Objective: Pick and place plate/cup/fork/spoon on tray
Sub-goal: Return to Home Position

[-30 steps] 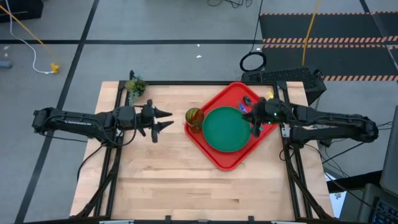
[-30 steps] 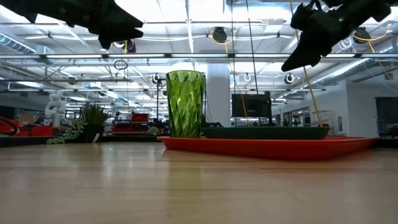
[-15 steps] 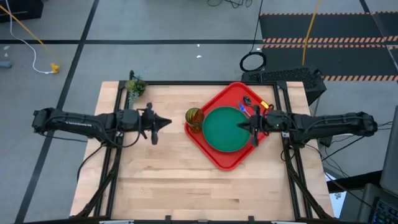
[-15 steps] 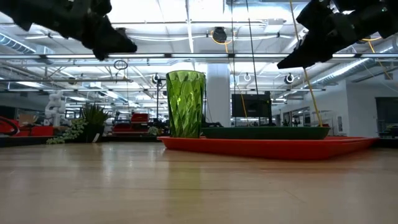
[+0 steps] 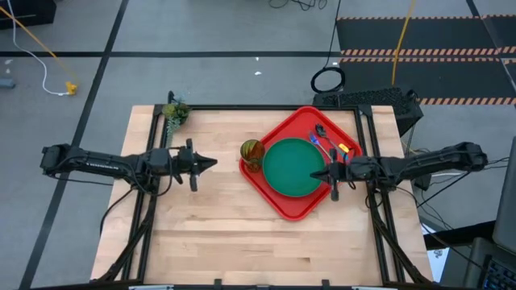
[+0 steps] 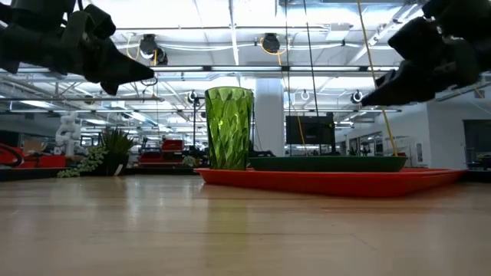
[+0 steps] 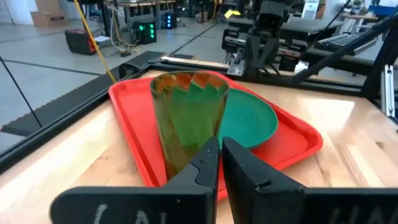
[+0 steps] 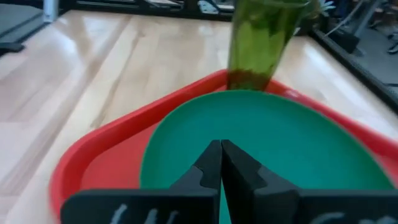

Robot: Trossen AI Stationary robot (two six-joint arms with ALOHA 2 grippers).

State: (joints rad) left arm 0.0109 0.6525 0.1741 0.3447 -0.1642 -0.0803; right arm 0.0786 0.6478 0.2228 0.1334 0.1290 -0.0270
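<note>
Plastic, glossy and red, the square tray (image 5: 276, 200) sits corner-on upon the pale wooden table (image 5: 201, 234). It carries a flat round green plate (image 5: 292, 167), a faceted translucent green cup (image 5: 251, 152) in its left corner and blue-handled cutlery (image 5: 326, 143) near the far corner. My right gripper (image 5: 317, 174) hangs over the plate's right edge, fingers pressed together, holding nothing. My left gripper (image 5: 211, 163), likewise closed and empty, points at the cup from over bare wood, apart from it. Only the low view shows both grippers raised well above the table.
</note>
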